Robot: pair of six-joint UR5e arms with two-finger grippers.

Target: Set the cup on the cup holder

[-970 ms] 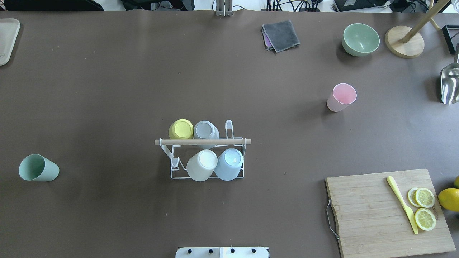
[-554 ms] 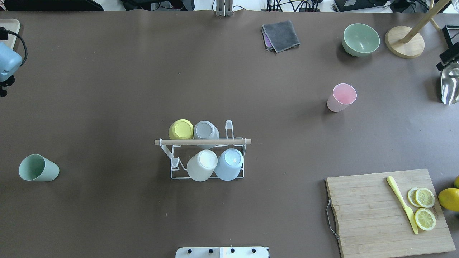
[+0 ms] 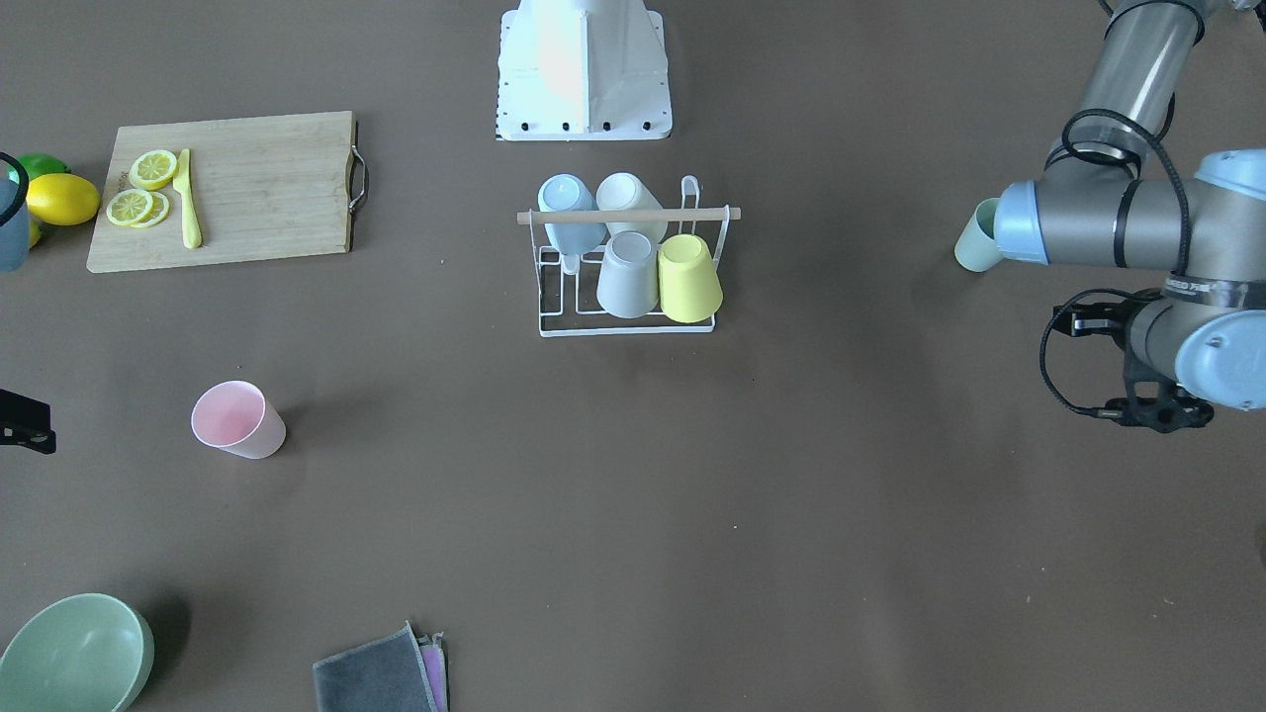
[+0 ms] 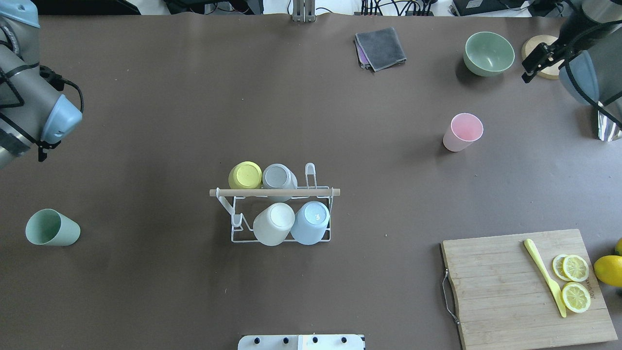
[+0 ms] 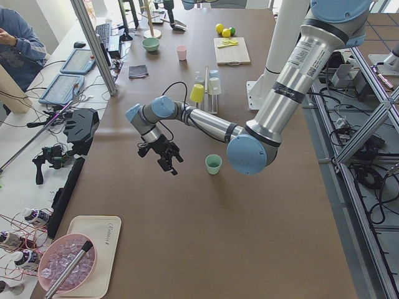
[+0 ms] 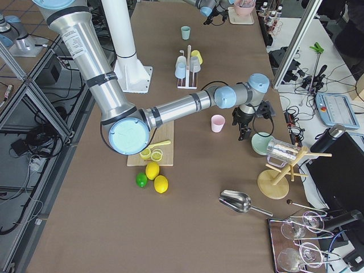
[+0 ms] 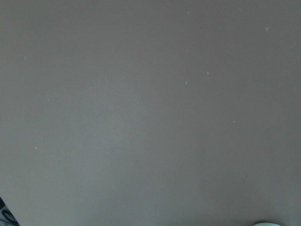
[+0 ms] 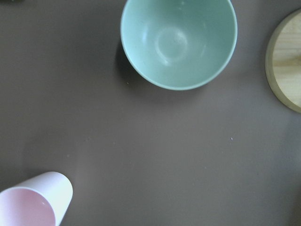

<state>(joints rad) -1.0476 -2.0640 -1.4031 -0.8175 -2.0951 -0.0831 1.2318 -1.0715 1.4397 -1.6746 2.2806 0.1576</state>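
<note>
Reaching further in, left arm (image 4: 34, 104), right arm (image 4: 580, 43), pink cup (image 4: 462, 131) unmoved

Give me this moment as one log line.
cup holder: four cups racked | pink cup: upright, unracked | green cup: upright, unracked | left pincer, right pincer: state unclear

Reads as a robotics lab dressed with kitchen props: a grey-and-blue robot arm (image 5: 293, 68) bolted to a white pedestal (image 3: 582, 69) at a long table (image 4: 146, 97) with a smooth brown top, aluminium frame posts (image 5: 95, 47) alongside. Ringed by side tables carrying a keyboard (image 5: 103, 34), tablets (image 5: 78, 61) and a control tablet with a red button (image 6: 336, 109), with loose cables (image 6: 31, 139) on the floor and a person's sleeve (image 5: 25, 43) at the edge. Laid out like a test set — cutting board (image 4: 500, 291), lemon slices (image 4: 576, 267), green bowl (image 4: 488, 53).
</note>
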